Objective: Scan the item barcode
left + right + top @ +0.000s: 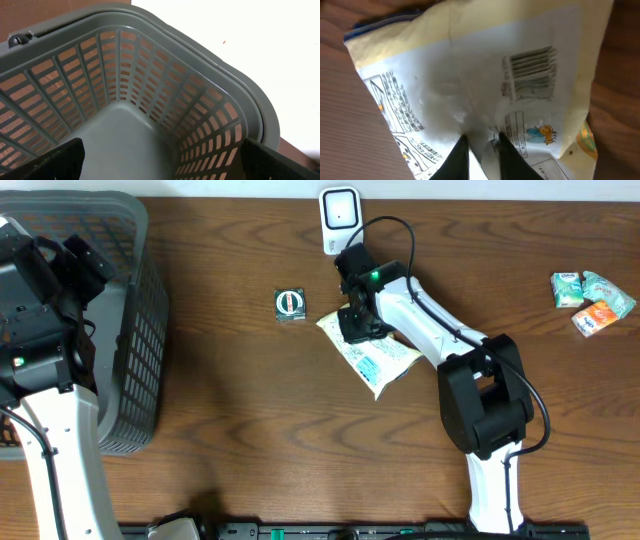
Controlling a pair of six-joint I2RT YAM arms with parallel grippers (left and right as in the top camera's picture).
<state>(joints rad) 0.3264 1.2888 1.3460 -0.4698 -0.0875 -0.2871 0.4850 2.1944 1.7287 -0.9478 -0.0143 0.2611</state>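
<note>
Right end effector (481, 141), narrow, reaches for the snack packet (470, 75), its arm (440, 330) stretched forward, wrist pitched down

Basket (140, 330) sits at the far left of the worktop (220, 410). Scanner (339, 210) stands rear centre, with the pouch (380, 365) before it. Small box (290, 303) lies left of the pouch, packets (592, 298) far right.

Lit evenly from above, with soft shadow beside the grey slatted plastic basket (140, 300) on the dark brown wooden table (250, 410). Washed by glare across the glossy cream plastic packet (450, 95); blurred close up.
</note>
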